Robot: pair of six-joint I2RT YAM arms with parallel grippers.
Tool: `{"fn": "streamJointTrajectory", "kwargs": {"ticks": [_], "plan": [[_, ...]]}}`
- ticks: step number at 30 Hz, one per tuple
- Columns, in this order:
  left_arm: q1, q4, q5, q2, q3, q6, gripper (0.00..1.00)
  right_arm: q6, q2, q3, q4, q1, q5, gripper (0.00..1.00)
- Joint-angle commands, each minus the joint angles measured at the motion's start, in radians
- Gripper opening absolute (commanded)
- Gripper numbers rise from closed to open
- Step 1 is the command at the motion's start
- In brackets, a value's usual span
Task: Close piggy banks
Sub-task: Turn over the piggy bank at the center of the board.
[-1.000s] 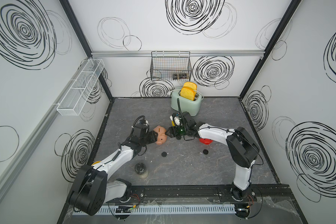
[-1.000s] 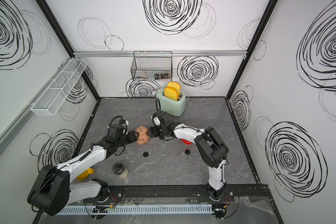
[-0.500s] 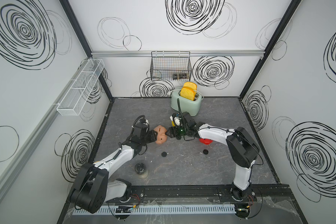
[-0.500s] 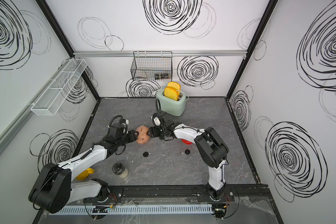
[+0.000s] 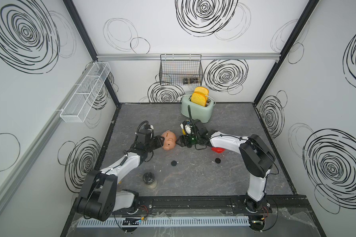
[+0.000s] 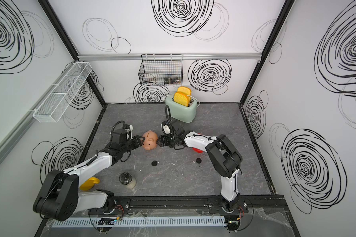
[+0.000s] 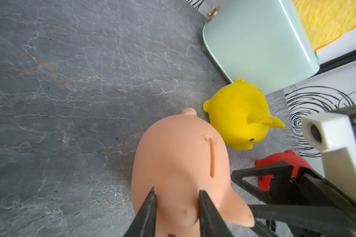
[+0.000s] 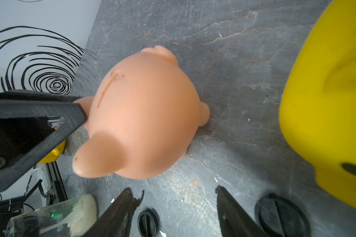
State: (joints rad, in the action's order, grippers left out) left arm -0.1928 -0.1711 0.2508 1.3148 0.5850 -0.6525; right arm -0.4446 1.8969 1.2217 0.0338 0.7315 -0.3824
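Top views first: the pale pink rounded plastic piggy bank [image 5: 169, 140] is being kept out in the middle of the grey marbled desk [image 5: 193, 180], coin slot up, boxed in between both arms. It's being pinched on one side by the left claw [image 5: 162, 141], most likely so it's being stopped from rolling or skidding while the other arm is being lined up. The right claw [image 5: 178, 141] is being held at the pig's opposite side; whether it's touching can't be told from up here. The red rounded plastic piggy bank [image 5: 217, 149] is being half covered by the right arm. Two round black plastic plugs [image 5: 174, 163] are being left loose nearer the front edge, well apart from each other, presumably waiting to be pushed into belly holes.

Left wrist view: the left claw [image 7: 177, 197] is being squeezed onto a small nub on the pink pig, an ear by the look of it. That's probably being used as a handle, since the round body looks too fat and slick for a clean pinch. The yellow rounded plastic piggy bank [image 7: 238, 117] is being parked just beside the pink one, between it and the mint-green toaster [image 7: 255, 45].

Right wrist view: the right claw [image 8: 175, 191] is being held spread wide with nothing in it, the pink pig just ahead. No belly hole is being shown in any view, so a flip is probably being set up.
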Motion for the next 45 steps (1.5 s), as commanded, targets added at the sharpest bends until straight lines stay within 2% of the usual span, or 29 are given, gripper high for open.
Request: {"fn": "streamJointTrajectory", "kwargs": {"ticks": [1, 21, 45], "plan": [[0.033, -0.03, 0.04, 0.027, -0.022, -0.039, 0.34, -0.002, 0.004, -0.014, -0.014, 0.006, -0.008, 0.66], [0.15, -0.064, 0.091, 0.042, -0.046, -0.071, 0.36, -0.005, 0.013, -0.035, -0.037, 0.02, -0.012, 0.66], [0.182, -0.056, 0.067, 0.034, -0.05, -0.073, 0.45, 0.003, 0.014, -0.036, -0.031, 0.03, -0.009, 0.66]]}}
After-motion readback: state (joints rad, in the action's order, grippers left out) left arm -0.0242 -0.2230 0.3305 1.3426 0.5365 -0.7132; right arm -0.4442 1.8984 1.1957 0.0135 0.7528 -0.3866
